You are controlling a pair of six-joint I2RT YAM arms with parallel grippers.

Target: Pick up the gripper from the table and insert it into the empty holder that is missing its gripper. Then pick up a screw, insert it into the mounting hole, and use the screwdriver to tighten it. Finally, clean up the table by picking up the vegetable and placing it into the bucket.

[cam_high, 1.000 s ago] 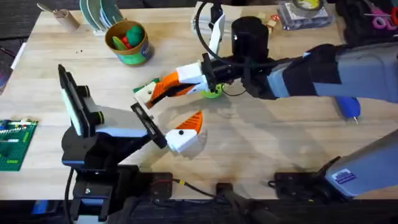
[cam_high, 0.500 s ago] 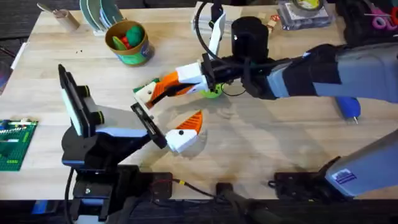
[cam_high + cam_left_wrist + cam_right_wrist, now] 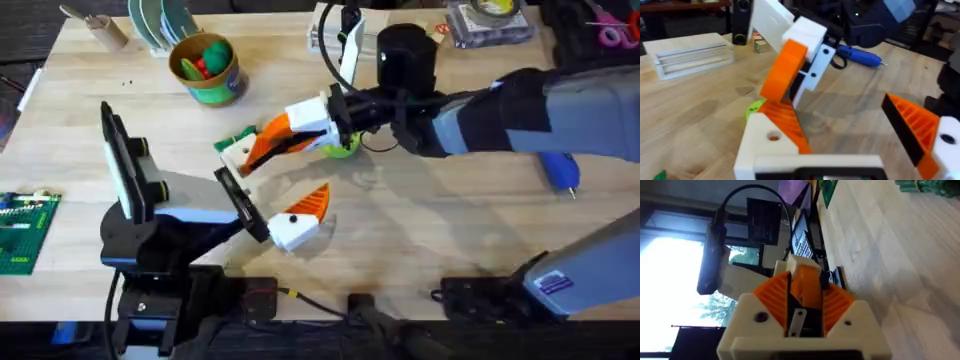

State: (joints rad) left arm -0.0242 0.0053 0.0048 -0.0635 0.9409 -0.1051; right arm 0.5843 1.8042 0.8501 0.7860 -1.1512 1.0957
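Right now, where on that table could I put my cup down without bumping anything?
Bare wood lies in front of the right hand, toward the blue screwdriver, and beside the bucket at the left edge. The middle, around both hands and the lime-green disc, is crowded.

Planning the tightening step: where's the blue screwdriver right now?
In the overhead view the screwdriver lies on the table's right side, just below the right arm's grey forearm, tip pointing toward the near edge.

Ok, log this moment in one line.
right claw shut, tip beside vegetable | left claw open, empty | screwdriver lying on table | vegetable not yet in bucket
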